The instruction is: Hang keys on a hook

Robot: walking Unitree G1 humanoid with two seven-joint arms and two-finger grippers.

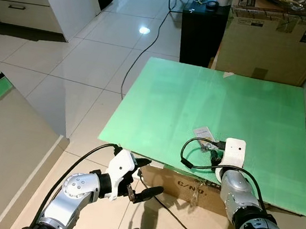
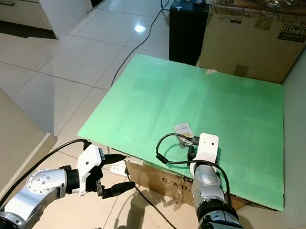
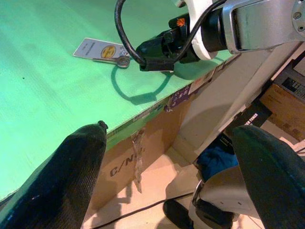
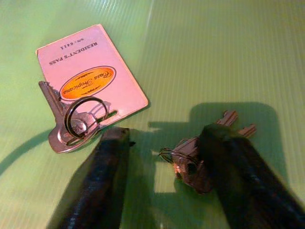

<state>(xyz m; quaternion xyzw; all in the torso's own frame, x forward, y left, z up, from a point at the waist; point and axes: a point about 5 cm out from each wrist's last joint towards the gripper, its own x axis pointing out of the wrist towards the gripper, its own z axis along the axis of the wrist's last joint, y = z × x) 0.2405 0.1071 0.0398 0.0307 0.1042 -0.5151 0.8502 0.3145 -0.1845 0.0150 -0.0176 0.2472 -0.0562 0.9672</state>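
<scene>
Green board (image 1: 221,118), "RESIDENT'S PASS" card (image 4: 90,76), right hand (image 4: 164,143) spread wide astride keys (image 4: 190,164), left hand (image 1: 144,179) wide.

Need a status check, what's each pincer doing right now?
Left pincer: open, empty, just off the green board's edge.
Right pincer: open, straddling a key bunch on the board.

**Left gripper spread beside the green board's edge**

The left gripper (image 3: 167,176) has its 2 black fingers (image 3: 62,176) spread wide apart, holding nothing, just off the edge of the green board (image 3: 52,81). The board lies on a cardboard box (image 3: 143,148) with printed letters on its side. On the board rest a white pass card (image 3: 97,48) and a key (image 3: 116,60) touching it. Just beside them the right arm (image 3: 248,26) reaches over the board, a black cable (image 3: 125,36) looping from its wrist.
</scene>
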